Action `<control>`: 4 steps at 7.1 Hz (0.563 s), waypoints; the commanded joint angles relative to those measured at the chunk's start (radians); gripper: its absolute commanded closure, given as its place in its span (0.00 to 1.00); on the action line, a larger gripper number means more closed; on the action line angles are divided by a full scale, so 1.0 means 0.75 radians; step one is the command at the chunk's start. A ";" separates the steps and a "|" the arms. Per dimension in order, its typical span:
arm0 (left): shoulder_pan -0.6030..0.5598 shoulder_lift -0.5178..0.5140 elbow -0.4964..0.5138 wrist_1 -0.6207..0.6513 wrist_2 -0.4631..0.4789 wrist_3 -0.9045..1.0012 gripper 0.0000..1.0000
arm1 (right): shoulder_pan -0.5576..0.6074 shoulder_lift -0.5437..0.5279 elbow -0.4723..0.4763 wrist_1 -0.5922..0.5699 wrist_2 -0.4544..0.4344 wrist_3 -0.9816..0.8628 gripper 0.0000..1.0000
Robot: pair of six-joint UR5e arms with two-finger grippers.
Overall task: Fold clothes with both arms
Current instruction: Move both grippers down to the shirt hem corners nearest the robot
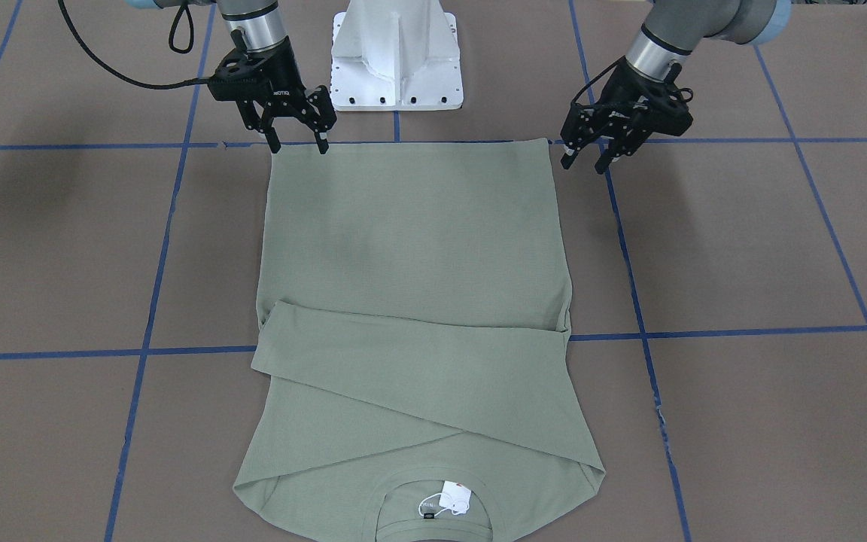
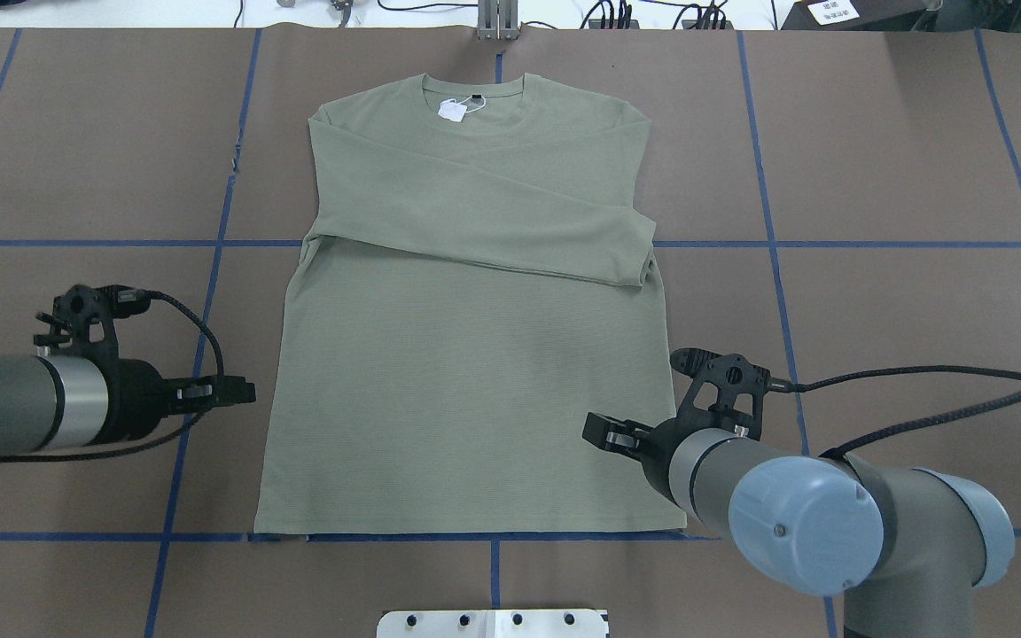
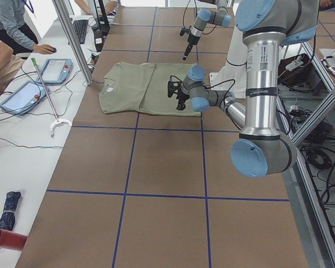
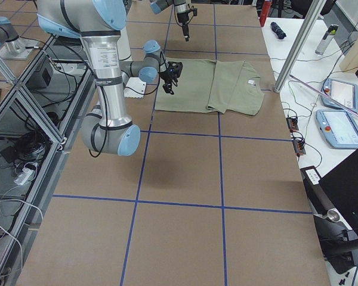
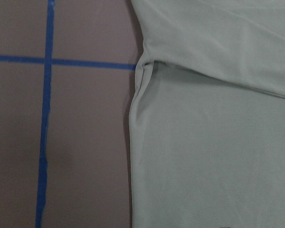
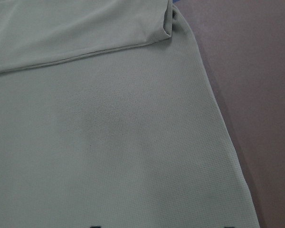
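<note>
Sleeves lie crossed over the chest, the body fold is not yet done
Front-facing view: the shirt (image 1: 418, 248) lies flat in the centre of the tabletop (image 1: 742, 248), hem at the top of the frame, collar at the bottom; the right hand (image 1: 299, 143), upper left, and the left hand (image 1: 584, 162), upper right, both have fingers apart near the hem corners, holding nothing. Overhead view: the long axis runs bottom to top, collar at the top

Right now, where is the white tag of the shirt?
In the overhead view the white tag lies inside the neck opening of the shirt, at the end far from the robot. It sits slightly toward the robot's left of the opening's middle.
</note>
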 commanded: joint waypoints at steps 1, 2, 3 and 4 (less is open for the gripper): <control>0.285 0.030 0.019 -0.012 0.230 -0.265 0.30 | -0.075 -0.150 0.006 0.230 -0.086 0.028 0.10; 0.302 0.028 0.052 -0.012 0.248 -0.270 0.30 | -0.080 -0.153 0.003 0.233 -0.103 0.026 0.08; 0.316 0.028 0.068 -0.012 0.250 -0.270 0.30 | -0.098 -0.151 0.003 0.233 -0.117 0.026 0.06; 0.339 0.028 0.081 -0.012 0.250 -0.270 0.30 | -0.108 -0.153 -0.001 0.231 -0.142 0.028 0.04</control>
